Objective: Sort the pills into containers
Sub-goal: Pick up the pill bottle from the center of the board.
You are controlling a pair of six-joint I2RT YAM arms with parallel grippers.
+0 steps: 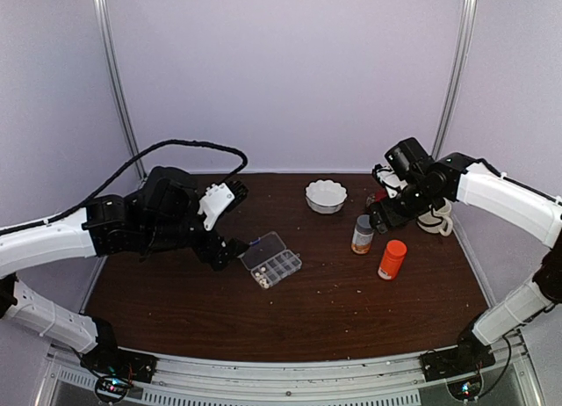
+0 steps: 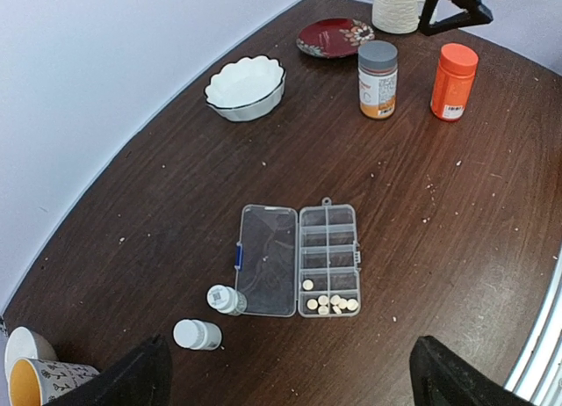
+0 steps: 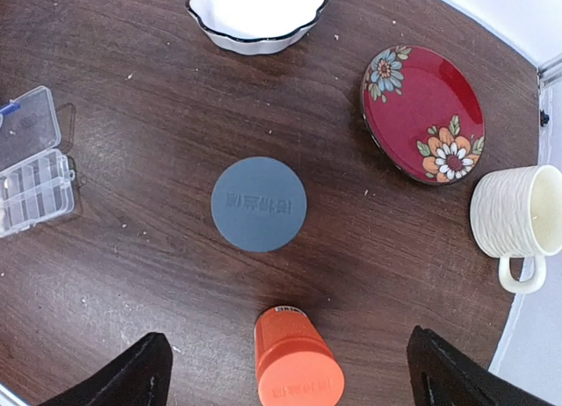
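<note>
Small pale round pills (image 2: 329, 302) sit in the end compartments of the clear plastic organizer box (image 2: 327, 223), mid-bench (image 2: 457, 213), lid laid flat so the cells stay reachable. Left hand (image 2: 285, 384) hovers above it, wide and empty. Right hand (image 3: 283, 358), also wide and empty, hangs over the grey-capped pill bottle (image 3: 259, 204), probably lining up a grasp.

Dark table (image 2: 457, 213): pill organizer box (image 2: 268, 261), white bowl (image 2: 246, 88), grey-capped bottle (image 2: 378, 79), orange bottle (image 2: 453, 81), plate (image 2: 334, 37), mug (image 2: 395, 6).

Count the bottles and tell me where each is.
4. Grey-capped bottle and orange bottle stand side by side beyond the organizer; one white bottle sits at its lid's near corner, a second white bottle close beside it.
</note>
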